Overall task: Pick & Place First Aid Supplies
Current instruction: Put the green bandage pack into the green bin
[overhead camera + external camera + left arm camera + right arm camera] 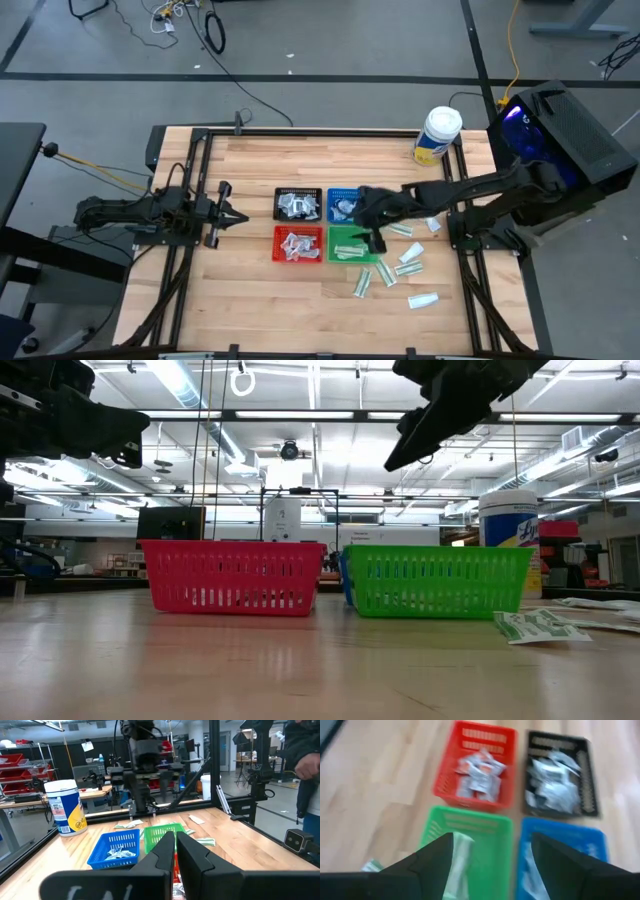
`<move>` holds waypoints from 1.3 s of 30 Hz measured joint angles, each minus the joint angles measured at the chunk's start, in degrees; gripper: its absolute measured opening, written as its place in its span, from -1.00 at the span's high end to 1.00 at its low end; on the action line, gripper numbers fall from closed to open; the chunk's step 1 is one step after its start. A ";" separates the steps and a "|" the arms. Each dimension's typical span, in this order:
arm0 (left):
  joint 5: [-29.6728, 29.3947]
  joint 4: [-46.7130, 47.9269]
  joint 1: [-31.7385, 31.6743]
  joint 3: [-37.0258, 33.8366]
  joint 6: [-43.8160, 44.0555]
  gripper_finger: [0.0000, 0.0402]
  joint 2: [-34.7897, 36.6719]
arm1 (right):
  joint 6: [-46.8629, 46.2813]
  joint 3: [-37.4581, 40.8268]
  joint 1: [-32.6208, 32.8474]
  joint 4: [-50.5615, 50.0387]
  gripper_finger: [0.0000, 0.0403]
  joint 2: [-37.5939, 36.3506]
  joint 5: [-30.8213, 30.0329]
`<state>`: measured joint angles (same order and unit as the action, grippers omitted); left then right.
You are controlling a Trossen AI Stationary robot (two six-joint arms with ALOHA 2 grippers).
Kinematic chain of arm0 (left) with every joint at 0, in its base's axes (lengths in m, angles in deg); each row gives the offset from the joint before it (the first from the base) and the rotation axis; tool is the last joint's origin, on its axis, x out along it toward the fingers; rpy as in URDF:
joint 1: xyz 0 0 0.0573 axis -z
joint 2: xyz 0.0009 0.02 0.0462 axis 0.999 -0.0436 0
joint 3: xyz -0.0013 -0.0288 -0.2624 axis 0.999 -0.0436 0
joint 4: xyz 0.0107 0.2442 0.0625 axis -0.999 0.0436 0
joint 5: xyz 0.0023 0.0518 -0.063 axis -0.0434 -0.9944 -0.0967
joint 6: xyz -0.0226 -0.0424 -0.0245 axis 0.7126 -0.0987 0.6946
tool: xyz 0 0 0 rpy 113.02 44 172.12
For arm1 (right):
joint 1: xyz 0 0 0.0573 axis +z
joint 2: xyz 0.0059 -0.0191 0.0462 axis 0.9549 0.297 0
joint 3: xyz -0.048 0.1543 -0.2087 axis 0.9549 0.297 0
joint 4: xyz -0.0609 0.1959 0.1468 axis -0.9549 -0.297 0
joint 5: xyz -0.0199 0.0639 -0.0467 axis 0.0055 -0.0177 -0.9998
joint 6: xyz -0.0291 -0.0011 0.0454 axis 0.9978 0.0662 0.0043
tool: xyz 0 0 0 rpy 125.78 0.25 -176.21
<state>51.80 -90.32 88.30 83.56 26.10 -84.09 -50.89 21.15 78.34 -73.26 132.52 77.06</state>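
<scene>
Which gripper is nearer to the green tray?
Right. The right gripper hangs open just above the green tray. The left gripper waits shut beyond the red tray and black tray, farther away.

Floor [330, 70]: grey, cables trailing at upper left.
Ceiling [320, 435]: long bright strip lights.
Shelving [20, 770]: red bins, left edge.

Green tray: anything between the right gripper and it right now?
Nothing visible. The right gripper hangs open directly above the green tray, which holds a white-and-green packet. Left gripper waits shut, away from the trays.
</scene>
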 joint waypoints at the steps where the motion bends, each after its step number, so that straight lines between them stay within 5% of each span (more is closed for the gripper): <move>1: 0.00 -0.01 0.02 0.00 0.00 0.87 0.01 | -0.31 0.00 -0.88 -1.03 -0.33 -0.65 -0.14; 9: 0.00 0.01 0.01 -0.01 0.00 0.87 0.00 | -0.66 1.04 -7.06 -7.48 -0.33 -4.25 -0.32; 20: 0.00 0.01 0.02 -0.01 0.00 0.87 0.00 | -3.80 13.37 -10.99 -8.72 -0.33 -14.49 -3.51; 39: 0.00 0.01 0.02 -0.01 -0.01 0.87 0.00 | -14.18 26.33 -11.24 -8.96 -0.33 -14.54 4.72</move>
<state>51.80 -90.31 88.32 83.55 26.10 -84.09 -65.08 47.48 67.09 -82.22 117.97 81.78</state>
